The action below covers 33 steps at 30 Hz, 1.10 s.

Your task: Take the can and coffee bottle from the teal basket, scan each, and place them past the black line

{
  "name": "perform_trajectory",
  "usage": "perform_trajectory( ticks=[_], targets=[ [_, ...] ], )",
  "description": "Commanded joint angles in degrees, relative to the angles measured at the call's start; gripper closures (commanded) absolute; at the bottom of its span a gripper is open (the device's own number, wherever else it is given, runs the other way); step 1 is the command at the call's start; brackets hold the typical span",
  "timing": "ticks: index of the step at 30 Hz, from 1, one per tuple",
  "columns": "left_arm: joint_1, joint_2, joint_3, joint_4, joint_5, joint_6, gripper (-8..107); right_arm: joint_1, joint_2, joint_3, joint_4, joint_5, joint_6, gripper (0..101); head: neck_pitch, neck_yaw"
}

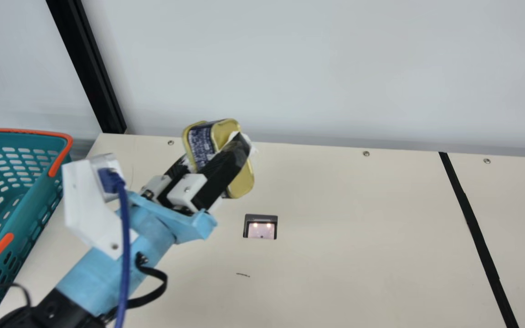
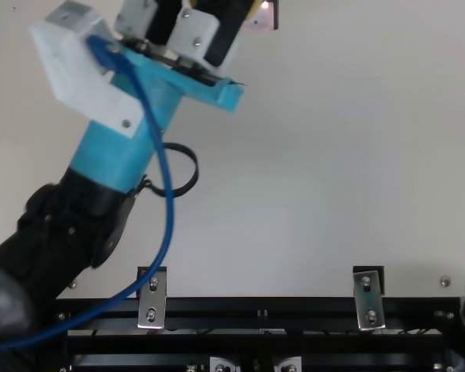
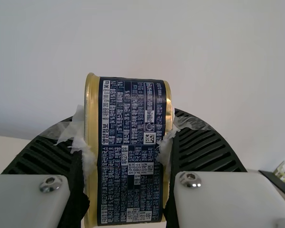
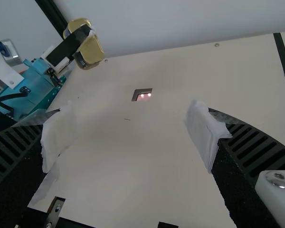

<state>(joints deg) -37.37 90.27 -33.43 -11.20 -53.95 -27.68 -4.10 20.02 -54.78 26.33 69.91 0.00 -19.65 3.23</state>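
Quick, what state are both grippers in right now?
Left gripper: closed on the can, holding it.
Right gripper: open, holding nothing.

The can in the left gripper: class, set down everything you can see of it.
The gold-rimmed metal can with rounded corners wears a dark blue label densely printed in white. It is held up in the air, tilted, between the two black ribbed fingers of the left gripper, whose whitish padding presses its two gold ends. The teal basket stands off to the main view's left.
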Motion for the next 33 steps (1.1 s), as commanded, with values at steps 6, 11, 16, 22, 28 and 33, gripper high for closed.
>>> perform_trajectory(
  ticks=[6,11,16,22,28,33],
  targets=[
    [1.81,9.73,-2.85,5.97,-5.44,0.52,89,0.00,0.00,0.00,0.00,0.00,0.00,0,-0.42,-0.02],
    [3.26,14.74,-5.13,8.53,-7.91,1.56,89,0.00,0.00,0.00,0.00,0.00,0.00,0,-0.42,-0.02],
    [4.65,19.19,-7.63,10.61,-9.73,2.73,89,0.00,0.00,0.00,0.00,0.00,0.00,0,-0.42,-0.02],
    [5.82,23.53,-10.19,12.58,-10.44,3.85,89,0.00,0.00,0.00,0.00,0.00,0.00,0,-0.42,-0.02],
    [6.44,26.82,-12.32,13.63,-10.42,4.88,89,0.00,0.00,0.00,0.00,0.00,0.00,0,-0.42,-0.02],
    [6.85,28.19,-13.61,13.66,-9.56,5.73,89,0.00,0.00,0.00,0.00,0.00,0.00,0,-0.42,-0.02]
  ],
)
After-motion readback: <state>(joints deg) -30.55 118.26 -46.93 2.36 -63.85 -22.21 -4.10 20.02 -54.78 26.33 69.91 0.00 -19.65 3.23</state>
